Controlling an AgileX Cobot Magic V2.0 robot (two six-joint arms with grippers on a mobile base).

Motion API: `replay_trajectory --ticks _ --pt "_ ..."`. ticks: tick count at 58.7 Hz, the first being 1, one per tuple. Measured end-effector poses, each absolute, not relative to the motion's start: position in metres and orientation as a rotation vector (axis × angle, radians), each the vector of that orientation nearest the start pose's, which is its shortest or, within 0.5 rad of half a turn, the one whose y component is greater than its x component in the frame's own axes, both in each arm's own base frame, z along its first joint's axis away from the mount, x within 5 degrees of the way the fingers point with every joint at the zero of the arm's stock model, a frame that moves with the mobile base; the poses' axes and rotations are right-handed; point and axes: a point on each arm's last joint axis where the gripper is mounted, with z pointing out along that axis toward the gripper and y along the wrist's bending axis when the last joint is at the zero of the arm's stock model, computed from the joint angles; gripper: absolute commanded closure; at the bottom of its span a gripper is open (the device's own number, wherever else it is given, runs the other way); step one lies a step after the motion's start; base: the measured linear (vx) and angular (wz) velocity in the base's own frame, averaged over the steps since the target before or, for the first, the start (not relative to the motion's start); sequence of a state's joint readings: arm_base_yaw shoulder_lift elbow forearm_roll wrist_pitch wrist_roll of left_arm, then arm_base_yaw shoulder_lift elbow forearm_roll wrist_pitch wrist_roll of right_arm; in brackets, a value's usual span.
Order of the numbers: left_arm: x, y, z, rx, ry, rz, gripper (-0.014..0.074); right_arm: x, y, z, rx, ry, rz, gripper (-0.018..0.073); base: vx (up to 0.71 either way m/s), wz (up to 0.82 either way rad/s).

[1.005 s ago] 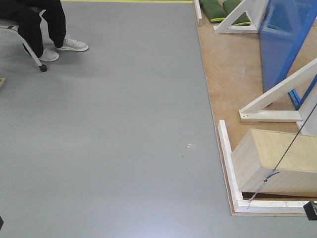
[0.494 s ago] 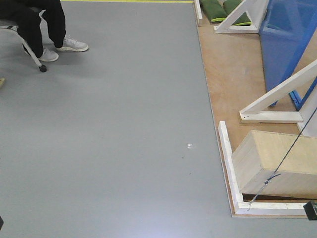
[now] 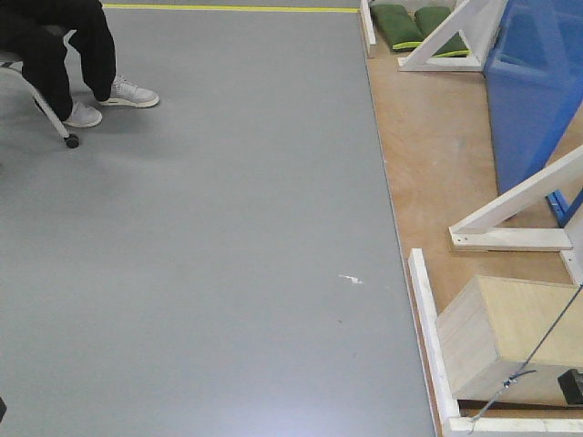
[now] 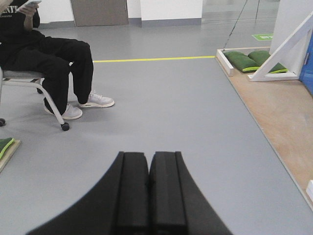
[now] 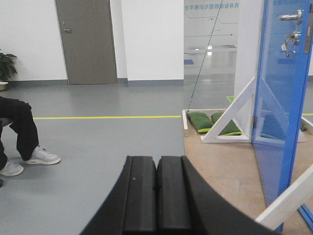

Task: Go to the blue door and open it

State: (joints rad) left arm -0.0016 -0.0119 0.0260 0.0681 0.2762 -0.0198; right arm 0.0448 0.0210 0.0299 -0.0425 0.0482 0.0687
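Observation:
The blue door (image 5: 281,98) stands tall at the right of the right wrist view, with a silver lever handle (image 5: 291,16) and lock near its top. In the front view its lower panel (image 3: 537,91) rises at the far right on the wooden platform (image 3: 437,164). A blue sliver (image 4: 309,73) shows at the right edge of the left wrist view. My left gripper (image 4: 148,161) is shut and empty over the grey floor. My right gripper (image 5: 156,166) is shut and empty, well short of the door.
White slanted support beams (image 3: 519,196) brace the door. A wooden box (image 3: 506,337) lies on the platform at the near right, with a thin cable (image 3: 537,350) across it. Green sandbags (image 3: 414,20) lie at the back. A seated person (image 3: 64,55) is at the far left.
The view has shifted: the platform, box and door have slid down and to the right in the front view, and the yellow floor line now shows at the top.

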Motion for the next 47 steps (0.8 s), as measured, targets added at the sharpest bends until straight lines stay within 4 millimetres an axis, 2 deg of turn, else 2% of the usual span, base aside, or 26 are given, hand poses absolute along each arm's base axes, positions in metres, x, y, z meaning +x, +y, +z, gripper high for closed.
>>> replay_trajectory --ticks 47 --pt "0.0547 0.0016 0.1801 0.029 1.773 0.048 0.0524 0.0592 0.0025 0.1974 -0.013 1.583 0.054 0.0547 0.37 0.09"
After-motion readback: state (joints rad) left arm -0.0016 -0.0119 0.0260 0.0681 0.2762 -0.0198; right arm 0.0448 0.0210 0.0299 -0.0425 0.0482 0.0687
